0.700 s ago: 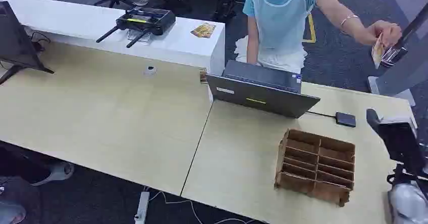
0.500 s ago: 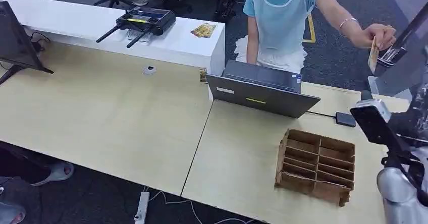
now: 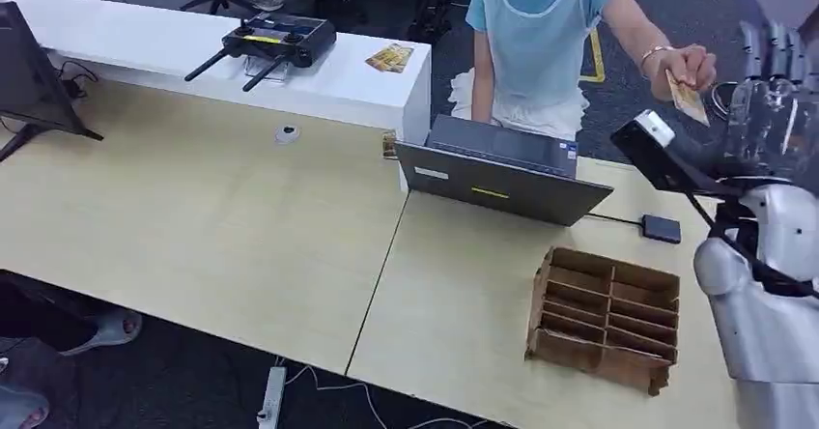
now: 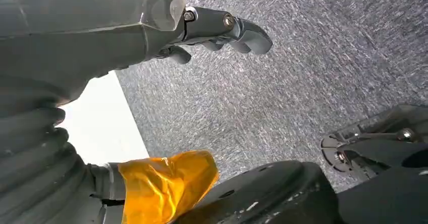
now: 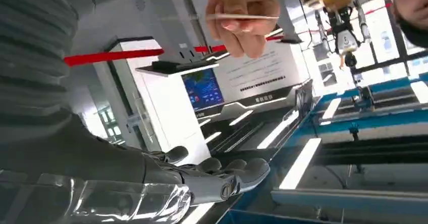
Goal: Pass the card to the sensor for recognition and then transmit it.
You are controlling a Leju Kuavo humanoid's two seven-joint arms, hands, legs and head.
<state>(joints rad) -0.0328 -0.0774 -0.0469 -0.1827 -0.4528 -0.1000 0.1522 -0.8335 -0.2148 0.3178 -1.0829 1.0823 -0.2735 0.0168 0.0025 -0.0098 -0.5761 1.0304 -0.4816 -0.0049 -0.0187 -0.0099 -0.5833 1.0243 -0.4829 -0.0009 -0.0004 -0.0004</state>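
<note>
A person in a light blue top holds a yellowish card out over the table's far right corner. My right hand is raised just to the right of the card, fingers spread upward, holding nothing and not touching it. In the right wrist view the card appears edge-on in the person's fingers, apart from my right hand. A small black sensor box lies on the table below. My left hand hangs over grey carpet, fingers loosely bent, with nothing in it.
An open laptop stands in front of the person. A cardboard organiser sits near my right arm. On the white counter lie a second card and a black controller. A monitor stands far left.
My right arm has risen from low at the table's right edge to the height of the card. The person's hand has brought the card leftward.
</note>
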